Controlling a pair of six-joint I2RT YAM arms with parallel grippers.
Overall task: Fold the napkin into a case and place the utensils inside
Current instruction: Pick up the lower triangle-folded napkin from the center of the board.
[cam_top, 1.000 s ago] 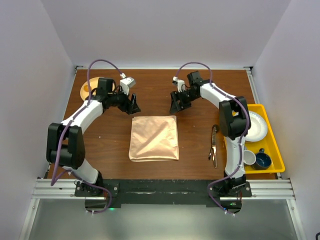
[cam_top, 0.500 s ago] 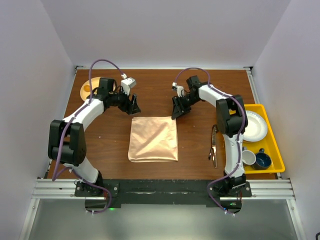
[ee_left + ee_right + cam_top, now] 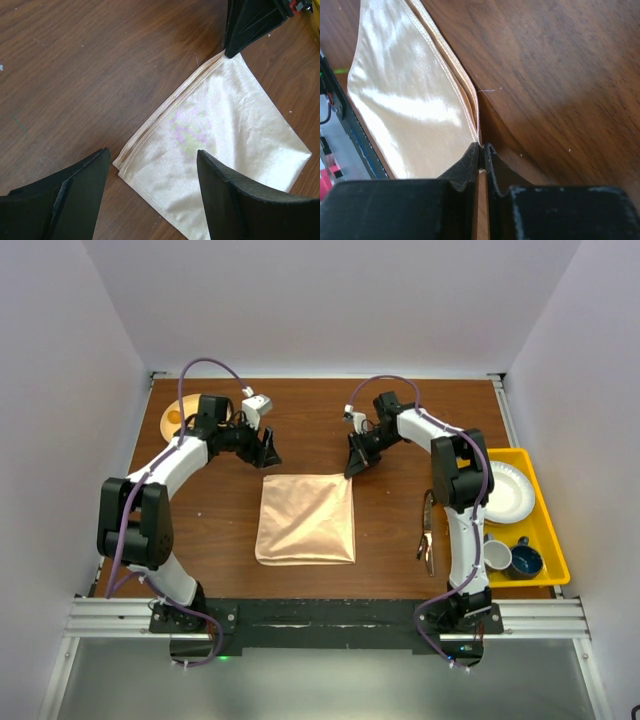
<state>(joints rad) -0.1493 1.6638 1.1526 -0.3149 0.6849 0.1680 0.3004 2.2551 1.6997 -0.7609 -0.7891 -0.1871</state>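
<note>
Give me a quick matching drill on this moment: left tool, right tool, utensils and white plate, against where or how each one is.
Things:
1. left tool
2. right tool
3. utensils
4. white plate

States:
A. in the yellow tray
B. shut on the napkin's far right corner
C. open, over the napkin's far left corner
D. lying on the table, right of the napkin

Pairs: 1-C; 2-B; 3-D; 4-A

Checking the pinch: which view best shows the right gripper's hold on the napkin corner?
Right wrist: the right gripper has its fingers shut on the napkin corner, hem layers visible. Left wrist shows them touching that corner from afar; top external only the gripper over it.
</note>
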